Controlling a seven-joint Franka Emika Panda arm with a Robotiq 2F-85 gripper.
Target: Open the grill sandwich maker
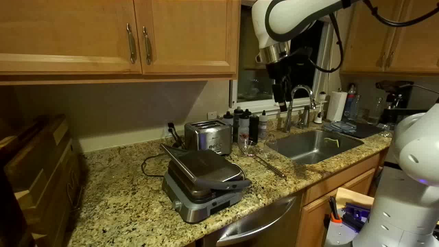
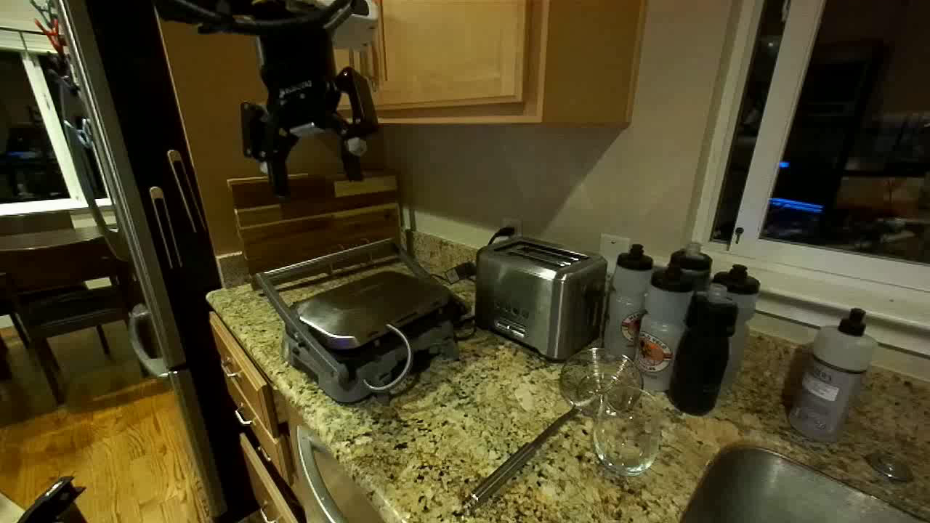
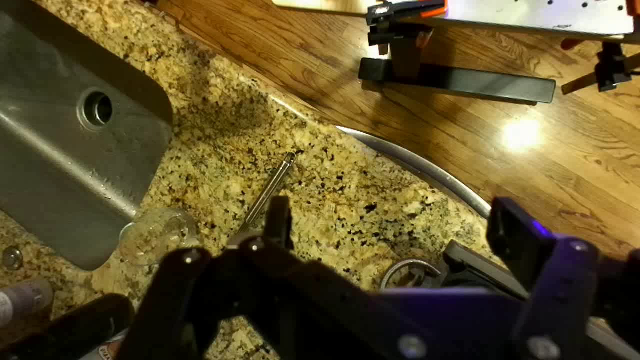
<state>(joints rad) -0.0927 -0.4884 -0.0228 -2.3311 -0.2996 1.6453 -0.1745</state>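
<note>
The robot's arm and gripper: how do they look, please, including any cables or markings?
The arm is white and rounded, with dark trim and a silver ring. Black cables run beside it. The gripper is black, with pale lettering too small to read and two angular, jointed fingers.

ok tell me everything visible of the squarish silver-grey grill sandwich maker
The grill sandwich maker looks metallic, with a dark flat lid, apparently shut, a grey U-shaped handle and a small round dial. It sits upright on the speckled stone countertop, near the boxy chrome toaster; the black end effector isn't touching it.
</note>
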